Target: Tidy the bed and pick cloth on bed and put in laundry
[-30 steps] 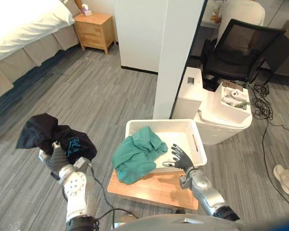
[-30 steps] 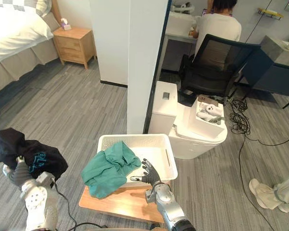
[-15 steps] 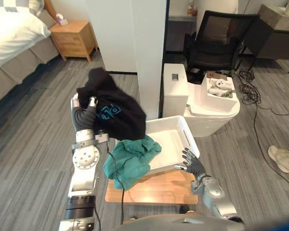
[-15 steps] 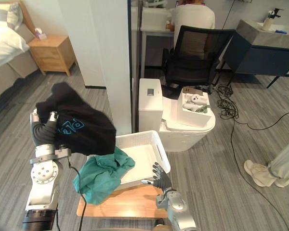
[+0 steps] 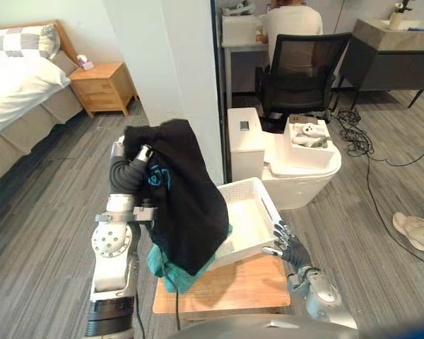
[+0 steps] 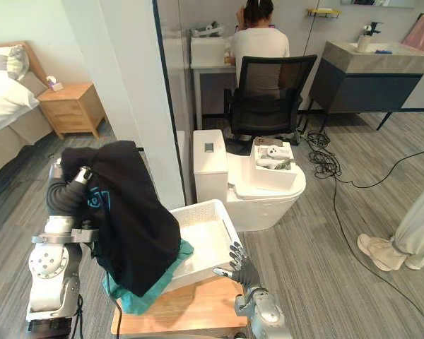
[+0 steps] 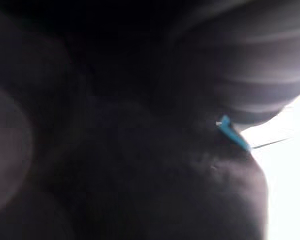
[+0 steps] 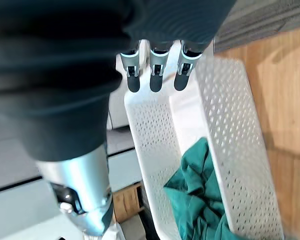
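Left hand: the left hand (image 5: 133, 164) is raised above the near left side of the basket, fingers curled into a black cloth with a blue print (image 5: 187, 205) and gripping it.
Black cloth: it hangs from the left hand in a long fold. Its lower end droops over the basket's near left part and covers most of the cloth lying there.
Left wrist view: dark fabric (image 7: 140, 150) lies close against the camera, with a small blue mark on it.
Basket: a white perforated plastic laundry basket (image 5: 249, 212) sits tilted on a low wooden surface (image 5: 226, 286) on the grey floor.
Teal cloth: a crumpled teal cloth (image 5: 162, 265) lies in the basket and spills over its near left rim onto the wooden surface.
Right hand: the right hand (image 5: 288, 246) is at the basket's near right corner, fingers (image 8: 155, 75) straight and spread, holding nothing. Whether it touches the rim cannot be told.
Bed: a bed with white bedding (image 5: 14, 92) stands far left, well apart from the basket, with a wooden nightstand (image 5: 102, 86) beside it.
Background: a white pillar (image 5: 184, 70) rises behind the basket. A person (image 5: 293, 21) sits in a black office chair (image 5: 300, 70) beyond it.
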Robot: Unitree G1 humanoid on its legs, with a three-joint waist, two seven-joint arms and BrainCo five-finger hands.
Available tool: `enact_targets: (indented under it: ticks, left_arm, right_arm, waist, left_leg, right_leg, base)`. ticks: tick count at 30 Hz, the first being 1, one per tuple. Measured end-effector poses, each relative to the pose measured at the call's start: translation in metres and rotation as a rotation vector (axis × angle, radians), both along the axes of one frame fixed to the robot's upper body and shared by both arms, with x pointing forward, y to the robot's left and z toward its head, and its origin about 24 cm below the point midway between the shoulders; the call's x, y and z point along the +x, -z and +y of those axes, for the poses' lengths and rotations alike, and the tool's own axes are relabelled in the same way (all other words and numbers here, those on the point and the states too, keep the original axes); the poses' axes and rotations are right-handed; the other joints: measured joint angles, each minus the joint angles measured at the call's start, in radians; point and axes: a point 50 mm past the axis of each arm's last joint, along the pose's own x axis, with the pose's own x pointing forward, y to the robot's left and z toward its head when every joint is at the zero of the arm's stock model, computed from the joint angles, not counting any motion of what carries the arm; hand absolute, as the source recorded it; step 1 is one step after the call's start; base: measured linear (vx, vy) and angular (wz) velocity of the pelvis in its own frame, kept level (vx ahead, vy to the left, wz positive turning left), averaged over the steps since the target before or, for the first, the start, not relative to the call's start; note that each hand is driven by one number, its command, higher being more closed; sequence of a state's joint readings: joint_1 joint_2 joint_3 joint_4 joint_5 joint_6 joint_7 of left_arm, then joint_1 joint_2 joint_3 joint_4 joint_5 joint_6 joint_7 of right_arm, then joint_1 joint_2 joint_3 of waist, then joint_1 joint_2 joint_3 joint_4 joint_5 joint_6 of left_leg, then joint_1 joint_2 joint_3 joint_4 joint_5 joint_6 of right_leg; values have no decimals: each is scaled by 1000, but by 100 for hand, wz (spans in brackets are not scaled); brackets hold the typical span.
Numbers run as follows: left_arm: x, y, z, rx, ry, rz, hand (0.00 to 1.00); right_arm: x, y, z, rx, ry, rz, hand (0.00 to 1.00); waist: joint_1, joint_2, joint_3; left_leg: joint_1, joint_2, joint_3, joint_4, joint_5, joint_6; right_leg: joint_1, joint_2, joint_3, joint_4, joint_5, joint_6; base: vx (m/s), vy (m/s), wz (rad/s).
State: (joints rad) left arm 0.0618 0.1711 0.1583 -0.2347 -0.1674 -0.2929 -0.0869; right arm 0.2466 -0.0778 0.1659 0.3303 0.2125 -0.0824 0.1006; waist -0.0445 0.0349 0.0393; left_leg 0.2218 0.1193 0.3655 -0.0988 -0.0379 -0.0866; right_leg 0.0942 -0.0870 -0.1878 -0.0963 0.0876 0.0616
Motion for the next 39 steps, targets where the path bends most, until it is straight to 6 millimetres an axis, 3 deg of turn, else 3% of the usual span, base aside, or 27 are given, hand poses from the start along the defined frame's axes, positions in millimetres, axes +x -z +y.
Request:
enact_targets:
  ticks: [13,18,21,25,32,33,39]
  left_arm:
    - [15,33,-8,34,10,197,100]
    - [28,56,-16,-77,64,347,100]
    - [34,75,-24,-87,53,448,100]
    - [53,91,-30,-15,-42,536,100]
    - [88,77,-17,39,-163,526,100]
    - [90,75,-15,47,-167,517,0]
    - [93,73,-11,16,-138,517,0]
  right_arm:
    - [-22,6,6,77,28,57,0]
    - [-19,-5,5,88,27,6,0]
    - [-6,-17,4,92,20,-64,0]
    - [20,-35,-1,95,20,-174,0]
    - [40,-63,-3,109,15,-341,0]
    - [41,-65,-2,115,15,-350,0]
    - [48,-72,-1,125,11,-390,0]
  waist:
    - [-20,23,-17]
    - [-24,32,-7]
    - [-43,34,39]
    - [-53,29,160]
    - [-66,10,277]
    - [-71,9,289]
    - [-72,4,300]
  left_leg:
    - [-13,10,37,0,-8,-10]
    - [-50,10,66,-1,-8,-13]
    - [-116,11,71,20,-7,-15]
    - [-195,9,95,32,11,-13]
    - [-285,4,123,52,31,-13]
    - [-285,4,123,53,33,-13]
    - [-290,4,147,87,34,-12]
  right_leg:
    - [-30,14,32,0,-1,-6]
    - [-81,18,65,1,2,-9]
    - [-150,18,83,15,5,-14]
    - [-271,18,118,84,2,-21]
    - [-372,16,124,113,4,-26]
    - [-372,16,124,114,5,-28]
    - [-375,10,146,128,3,-32]
  base:
    - [4,-11,-7]
    - [-14,-23,-16]
    - [-42,-40,-10]
    - [-42,-45,-19]
    - [6,-15,-1]
    - [0,0,0]
    - [12,-22,-5]
